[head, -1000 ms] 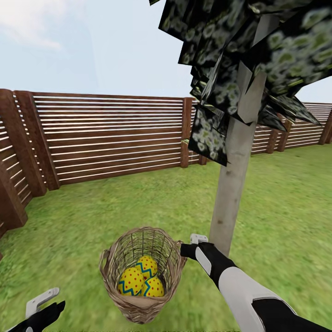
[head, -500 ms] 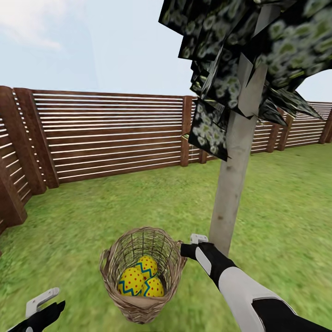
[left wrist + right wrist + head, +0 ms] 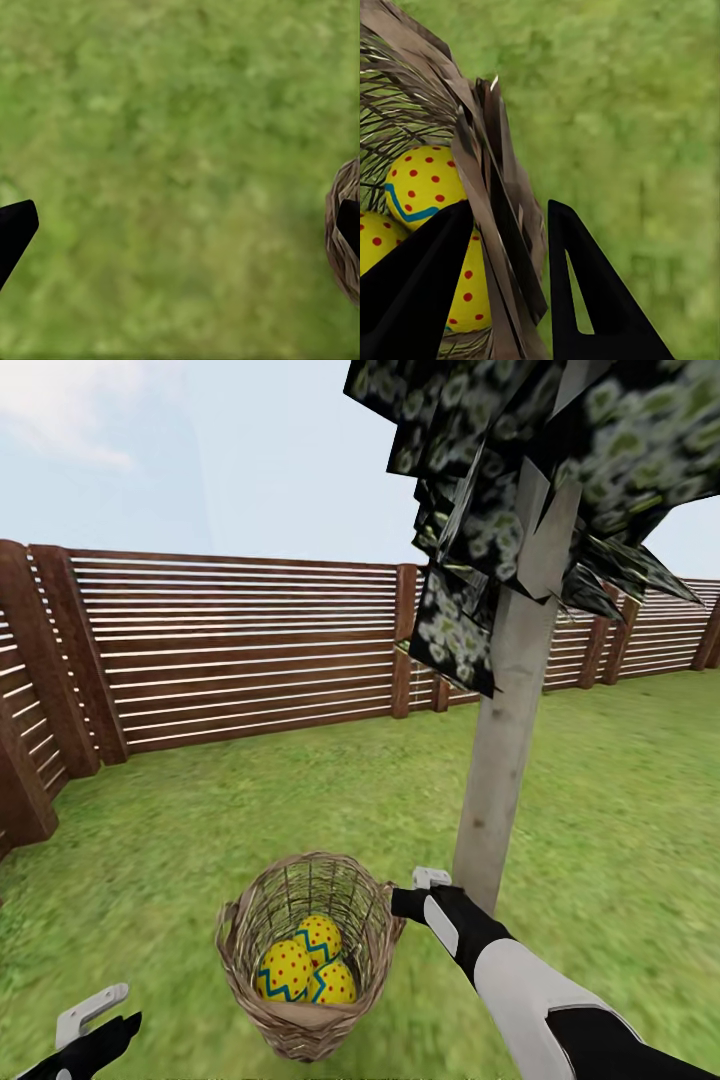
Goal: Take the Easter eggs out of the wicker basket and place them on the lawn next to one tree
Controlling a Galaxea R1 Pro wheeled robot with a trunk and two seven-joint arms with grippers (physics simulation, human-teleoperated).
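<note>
Easter eggs (image 3: 305,962), all three of them, sit together in the bottom of the wicker basket (image 3: 310,1028), which my right gripper holds up above the lawn (image 3: 200,830) just near-left of the tree (image 3: 500,780). From my head camera I see the basket whole, its rim open to me, the pale trunk rising just beside its far-right side and the brown slat fence (image 3: 240,650) running across the far edge of the grass.

My right wrist camera gives me what the head view cannot: the right gripper (image 3: 510,255) has its two dark fingers astride the basket's rim (image 3: 499,225), one finger inside next to the eggs (image 3: 424,187), the other outside over grass. The weave fills the gap between them, so I read the right gripper as clamped on the wicker basket wall. In the head view that gripper (image 3: 428,880) shows as a pale tip at the basket's right edge, with the black and white forearm behind it.

My left gripper (image 3: 92,1005) hangs low at the near left, well apart from the basket. Its wrist camera looks down on bare grass (image 3: 172,172) with the fingertips (image 3: 15,229) spread wide to either side, holding nothing, and a bit of brown wicker (image 3: 343,232) at one edge.
</note>
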